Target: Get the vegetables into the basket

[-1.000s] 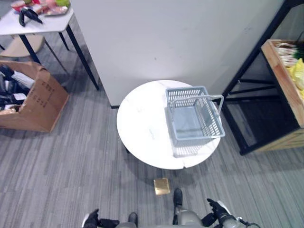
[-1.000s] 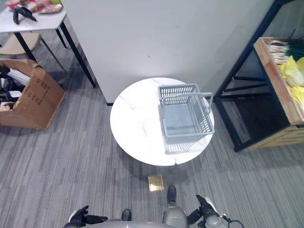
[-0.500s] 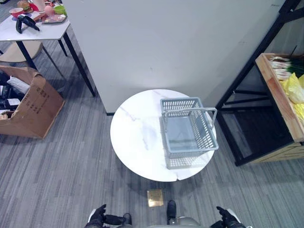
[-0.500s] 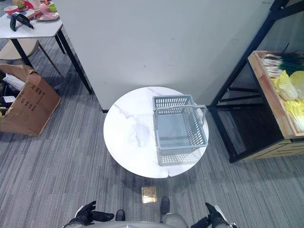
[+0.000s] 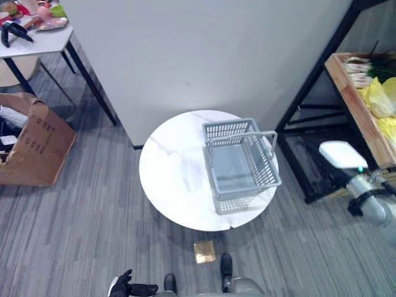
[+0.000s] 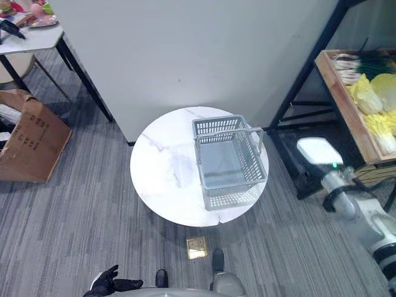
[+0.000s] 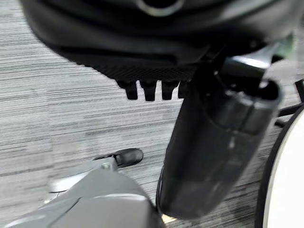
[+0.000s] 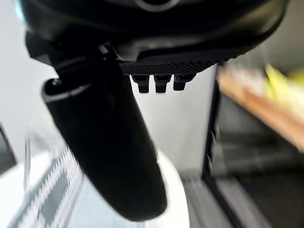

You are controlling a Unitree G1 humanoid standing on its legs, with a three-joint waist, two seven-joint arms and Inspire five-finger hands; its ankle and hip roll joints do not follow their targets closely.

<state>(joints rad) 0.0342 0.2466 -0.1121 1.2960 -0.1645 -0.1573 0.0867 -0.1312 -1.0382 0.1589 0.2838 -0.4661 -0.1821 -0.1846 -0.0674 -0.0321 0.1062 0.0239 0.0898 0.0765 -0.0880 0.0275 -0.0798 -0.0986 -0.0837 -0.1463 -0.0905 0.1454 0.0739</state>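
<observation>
A grey plastic basket (image 5: pixel 246 195) stands empty on the right half of a round white table (image 5: pixel 173 179), its handle upright. Pale yellow-green cabbages (image 6: pixel 365 96) and green onions (image 6: pixel 349 62) lie in a wooden crate (image 6: pixel 339 96) on the black shelf to the right. My right arm (image 6: pixel 346 201) is raised at the right, between the table and the shelf. Its hand (image 8: pixel 109 142) holds nothing, with the thumb straight, and the basket and crate show past it. My left hand (image 5: pixel 127 288) hangs low by my side, fingers spread and empty.
The black shelf frame (image 5: pixel 309 93) stands close to the table's right edge. A grey partition wall (image 5: pixel 204 49) rises behind the table. A cardboard box (image 5: pixel 34 145) and a side table (image 5: pixel 37 40) with food items are far left. A brass floor plate (image 5: pixel 203 250) lies before the table.
My right arm has lifted from the bottom edge up to the right side, toward the shelf. The camera has shifted a little. The left hand stays low.
</observation>
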